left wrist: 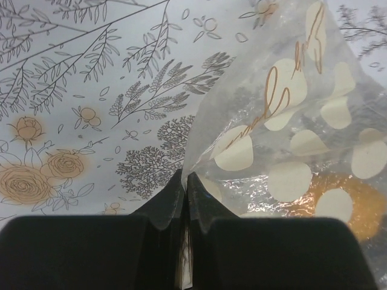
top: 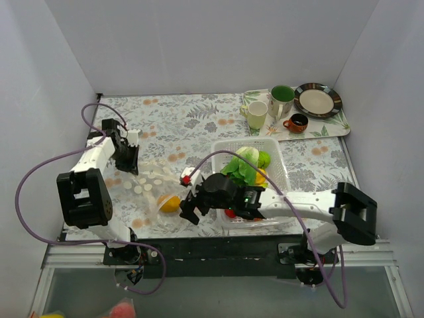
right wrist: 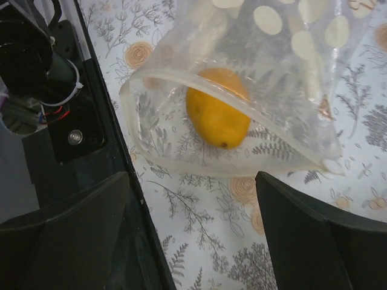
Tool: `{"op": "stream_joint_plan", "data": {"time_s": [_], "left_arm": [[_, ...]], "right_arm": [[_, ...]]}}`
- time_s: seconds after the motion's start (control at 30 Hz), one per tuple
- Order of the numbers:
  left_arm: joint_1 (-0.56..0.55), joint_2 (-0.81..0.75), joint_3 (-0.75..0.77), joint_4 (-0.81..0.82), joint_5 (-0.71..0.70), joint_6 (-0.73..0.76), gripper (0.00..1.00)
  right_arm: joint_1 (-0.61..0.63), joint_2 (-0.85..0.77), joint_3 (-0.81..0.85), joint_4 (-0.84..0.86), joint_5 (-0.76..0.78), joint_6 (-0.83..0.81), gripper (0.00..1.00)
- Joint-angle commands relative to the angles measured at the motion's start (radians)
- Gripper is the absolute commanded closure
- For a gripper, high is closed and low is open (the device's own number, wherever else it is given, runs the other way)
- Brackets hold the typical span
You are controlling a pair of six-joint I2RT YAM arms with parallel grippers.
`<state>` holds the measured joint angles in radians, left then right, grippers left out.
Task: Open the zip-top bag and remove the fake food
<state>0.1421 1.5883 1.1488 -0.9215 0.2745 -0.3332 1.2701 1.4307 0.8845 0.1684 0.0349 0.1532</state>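
Note:
The clear polka-dot zip-top bag (top: pixel 149 180) lies on the floral cloth left of centre, mouth open toward the near edge (right wrist: pixel 242 90). A yellow lemon (top: pixel 169 203) sits inside, near the mouth; it also shows in the right wrist view (right wrist: pixel 217 115). My left gripper (top: pixel 130 151) is shut on the bag's far corner (left wrist: pixel 184 175), pinching the plastic (left wrist: pixel 284 139). My right gripper (top: pixel 191 207) is open and empty, just short of the bag's mouth, its fingers (right wrist: pixel 314 235) spread either side. Lettuce (top: pixel 246 163), a yellow piece (top: pixel 261 176) and a red piece (top: pixel 229 213) lie in the white basket (top: pixel 278 165).
A tray (top: pixel 334 126) at the back right holds a white cup (top: pixel 257 114), a green cup (top: pixel 281 99), a small brown cup (top: pixel 295 122) and a plate (top: pixel 317 100). The black table edge rail (right wrist: pixel 97 157) runs close to my right gripper's left finger.

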Motion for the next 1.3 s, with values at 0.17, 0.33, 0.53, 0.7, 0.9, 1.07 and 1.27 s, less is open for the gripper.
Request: {"op": "stream_joint_plan", "data": {"time_s": [0.17,0.33,0.53,0.7,0.9,1.07,1.27], "left_arm": [[0.001,0.007,-0.092,0.142,-0.129,0.009,1.0],[0.001,-0.005,-0.112,0.153,-0.141,0.028,1.0],[0.001,-0.007,-0.123,0.168,-0.146,0.026,1.0],[0.001,0.005,-0.095,0.162,-0.127,0.005,1.0],[0.001,0.027,-0.043,0.144,-0.101,-0.035,1.0],[0.001,0.039,-0.034,0.153,-0.103,-0.056,1.0],[0.001,0.044,-0.05,0.171,-0.126,-0.07,1.0]], "right_arm": [[-0.011,0.272,0.224,0.043,-0.144,-0.103,0.05],[-0.031,0.344,0.291,0.02,-0.17,-0.104,0.04],[-0.035,0.436,0.361,-0.023,-0.256,-0.106,0.02],[-0.037,0.5,0.367,-0.033,-0.241,-0.099,0.03],[-0.038,0.557,0.387,-0.079,-0.136,-0.093,0.1],[-0.098,0.548,0.37,-0.034,-0.089,-0.04,0.33],[-0.196,0.496,0.349,0.059,-0.053,0.029,0.77]]}}
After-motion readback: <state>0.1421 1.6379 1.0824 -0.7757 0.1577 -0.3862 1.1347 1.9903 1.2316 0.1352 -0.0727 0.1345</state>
